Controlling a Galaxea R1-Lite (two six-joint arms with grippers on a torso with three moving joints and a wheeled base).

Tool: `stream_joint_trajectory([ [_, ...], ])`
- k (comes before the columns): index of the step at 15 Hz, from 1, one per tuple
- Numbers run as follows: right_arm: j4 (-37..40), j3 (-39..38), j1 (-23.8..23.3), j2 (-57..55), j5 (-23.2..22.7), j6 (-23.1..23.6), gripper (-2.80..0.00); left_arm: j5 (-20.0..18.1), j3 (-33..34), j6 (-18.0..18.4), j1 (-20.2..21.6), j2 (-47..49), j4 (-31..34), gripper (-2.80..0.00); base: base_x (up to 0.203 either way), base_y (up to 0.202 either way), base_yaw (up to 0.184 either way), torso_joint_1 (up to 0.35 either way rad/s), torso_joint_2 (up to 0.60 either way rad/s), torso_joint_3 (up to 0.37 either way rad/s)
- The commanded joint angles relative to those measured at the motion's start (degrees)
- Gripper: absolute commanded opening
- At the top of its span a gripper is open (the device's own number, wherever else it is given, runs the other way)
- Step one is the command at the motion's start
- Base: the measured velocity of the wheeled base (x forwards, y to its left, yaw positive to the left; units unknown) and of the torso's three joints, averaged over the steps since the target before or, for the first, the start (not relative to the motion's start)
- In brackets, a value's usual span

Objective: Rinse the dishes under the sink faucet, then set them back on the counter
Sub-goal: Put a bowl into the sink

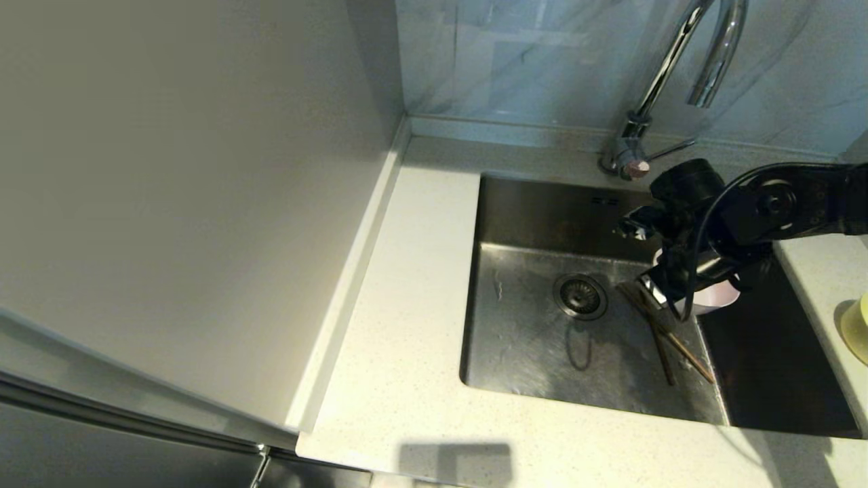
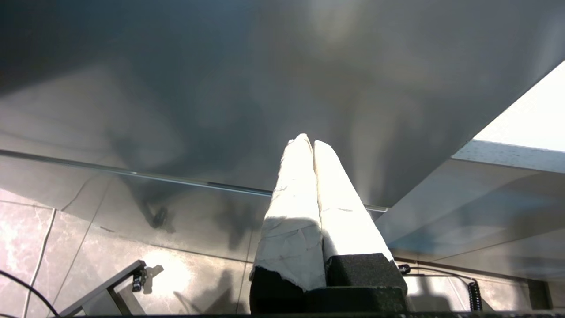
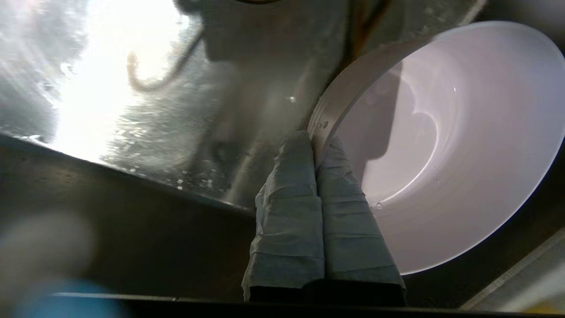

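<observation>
The right gripper (image 3: pixel 315 141) pinches the pink bowl's (image 3: pixel 441 145) rim inside the sink (image 1: pixel 529 339), right of the chopsticks (image 1: pixel 668 335). The yellow-green bowl (image 1: pixel 856 329) sits on the right counter (image 1: pixel 407 325); the bowl likely rinsed, chopsticks left.

The left gripper (image 2: pixel 312 143), its white-wrapped fingers (image 2: pixel 295 212) pressed together, points at a grey panel (image 2: pixel 247 79) above a tiled floor (image 2: pixel 57 247).

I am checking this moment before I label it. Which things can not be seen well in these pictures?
- Pale pink bowl: head view, mostly hidden behind the right hand, shut on its rim.
- Yellow-green bowl: head view, cut off by the right edge.
- Faucet: head view, its arch is cut off by the top edge.
- Chopsticks: head view, upper ends hidden under the hand.
- Running water: cannot tell.
</observation>
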State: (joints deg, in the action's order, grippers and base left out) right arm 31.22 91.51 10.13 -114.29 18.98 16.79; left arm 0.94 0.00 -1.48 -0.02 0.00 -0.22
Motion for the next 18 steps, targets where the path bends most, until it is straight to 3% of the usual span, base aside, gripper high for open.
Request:
stream_joint_trajectory([
  [1, -0.7, -0.3, 2.2, -3.1, 0.1, -0.4, -2.80, 0.0, 0.0, 0.0, 0.0, -0.2, 0.0, -2.80, 0.000, 0.000, 0.000, 0.000, 0.00, 0.000],
  [5, -2.9, -0.1, 4.8, -7.8, -0.1, -3.4, -2.80, 0.0, 0.0, 0.0, 0.0, -0.2, 0.0, -2.80, 0.000, 0.000, 0.000, 0.000, 0.00, 0.000],
  [9, -6.2, 0.0, 5.2, -14.2, -0.2, -7.6, -2.80, 0.0, 0.0, 0.0, 0.0, -0.2, 0.0, -2.80, 0.000, 0.000, 0.000, 0.000, 0.00, 0.000],
  [14, -9.2, 3.0, 5.2, -20.0, -0.2, -9.6, -2.80, 0.0, 0.0, 0.0, 0.0, -0.2, 0.0, -2.80, 0.000, 0.000, 0.000, 0.000, 0.00, 0.000],
  [15, -9.2, 3.4, 5.2, -20.4, -0.2, -9.9, -1.23, 0.0, 0.0, 0.0, 0.0, -0.2, 0.0, -2.80, 0.000, 0.000, 0.000, 0.000, 0.00, 0.000],
  [16, -9.2, 3.8, 5.2, -20.6, -0.1, -9.9, 0.00, 0.0, 0.0, 0.0, 0.0, -0.2, 0.0, -2.80, 0.000, 0.000, 0.000, 0.000, 0.00, 0.000],
  [18, -9.2, 4.1, 5.2, -20.6, -0.1, -9.9, 0.00, 0.0, 0.0, 0.0, 0.0, -0.2, 0.0, -2.80, 0.000, 0.000, 0.000, 0.000, 0.00, 0.000],
])
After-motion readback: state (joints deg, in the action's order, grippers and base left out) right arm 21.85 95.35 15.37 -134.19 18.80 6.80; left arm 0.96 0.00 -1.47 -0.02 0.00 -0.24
